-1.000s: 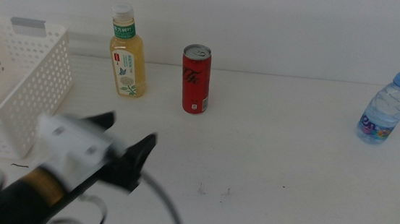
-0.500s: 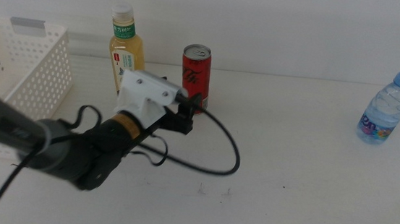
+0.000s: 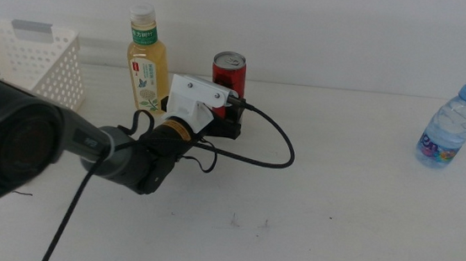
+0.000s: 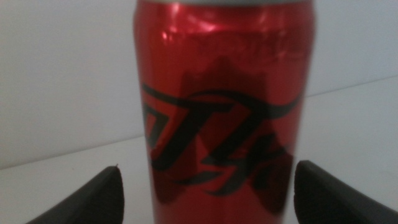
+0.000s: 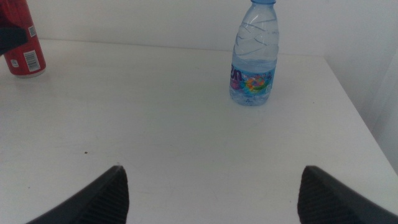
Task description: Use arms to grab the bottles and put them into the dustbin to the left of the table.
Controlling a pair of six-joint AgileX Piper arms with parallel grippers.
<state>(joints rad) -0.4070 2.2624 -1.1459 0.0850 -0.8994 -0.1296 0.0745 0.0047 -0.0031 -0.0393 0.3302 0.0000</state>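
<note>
Reaching in from the left, the left gripper [image 4: 205, 186] sat with jaws spread on either side of the red drink can [image 3: 229, 71], which stood upright on the white table [image 3: 353, 209] beside the yellow-tea bottle [image 3: 148, 60]. Right gripper [image 5: 211, 186] waited, jaws apart, well back from the clear blue-capped water bottle [image 5: 254, 53].

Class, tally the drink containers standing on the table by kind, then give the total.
Plastic bottles: 2 (tea bottle, water bottle)
Cans: 1 (red can)
Total: 3
</note>
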